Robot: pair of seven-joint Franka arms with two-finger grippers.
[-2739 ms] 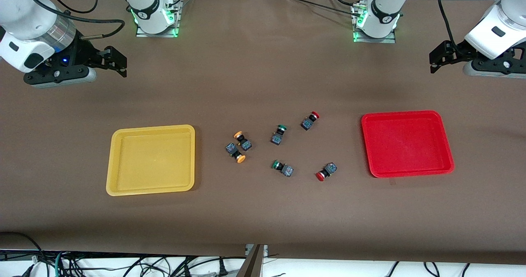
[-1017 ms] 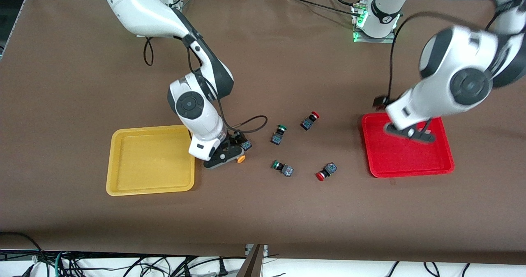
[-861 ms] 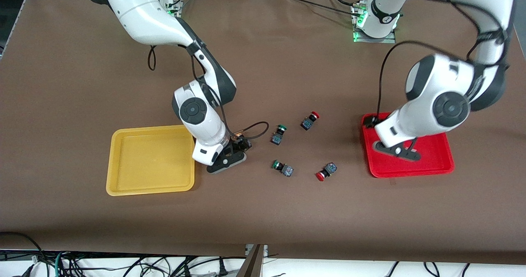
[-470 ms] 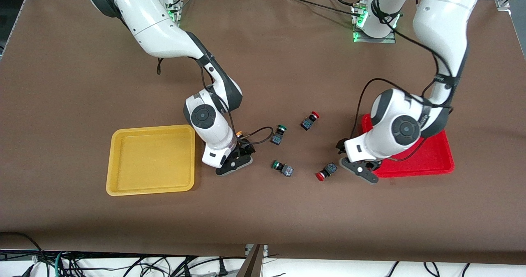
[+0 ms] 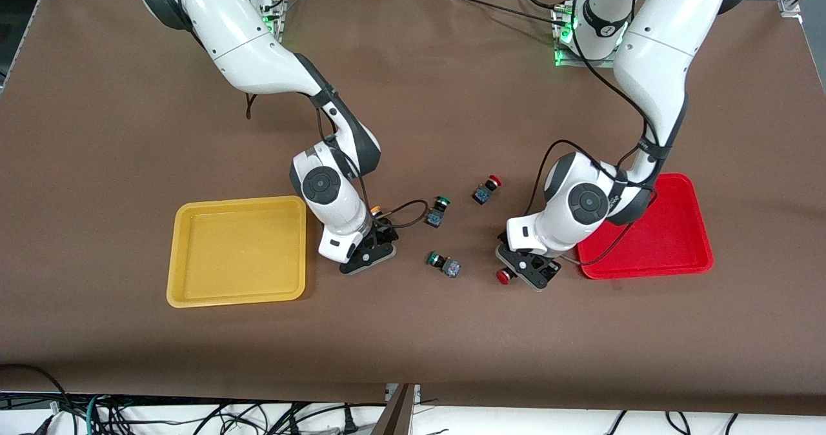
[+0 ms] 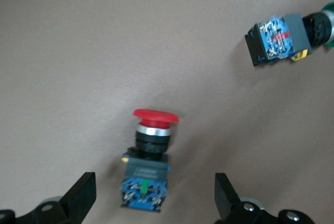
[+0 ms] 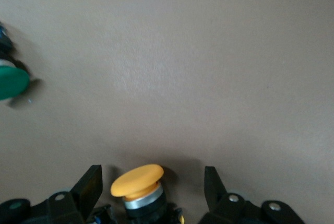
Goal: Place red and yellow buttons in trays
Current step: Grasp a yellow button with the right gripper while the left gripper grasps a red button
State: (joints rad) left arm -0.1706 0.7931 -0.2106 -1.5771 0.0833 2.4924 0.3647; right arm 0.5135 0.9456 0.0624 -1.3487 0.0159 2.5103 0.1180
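Observation:
The yellow tray [image 5: 237, 251] lies toward the right arm's end and the red tray [image 5: 652, 241] toward the left arm's end, both empty. My right gripper [image 5: 373, 246] is low over the two yellow buttons. It is open, with its fingers on either side of one yellow button [image 7: 138, 182] and apart from it. The other yellow button's cap [image 5: 375, 210] peeks out beside the hand. My left gripper [image 5: 526, 268] is open and straddles a red button [image 6: 151, 166], whose cap [image 5: 503, 277] shows. A second red button [image 5: 487, 188] lies farther from the camera.
Two green-capped buttons lie between the grippers, one [image 5: 437, 211] near the second red button and one [image 5: 444, 264] nearer the camera. The latter's body also shows in the left wrist view [image 6: 282, 33]. A green cap [image 7: 10, 80] shows in the right wrist view.
My left arm swung from over the red tray down to the red button nearer the camera. My right gripper came down to the yellow buttons and settled around one.

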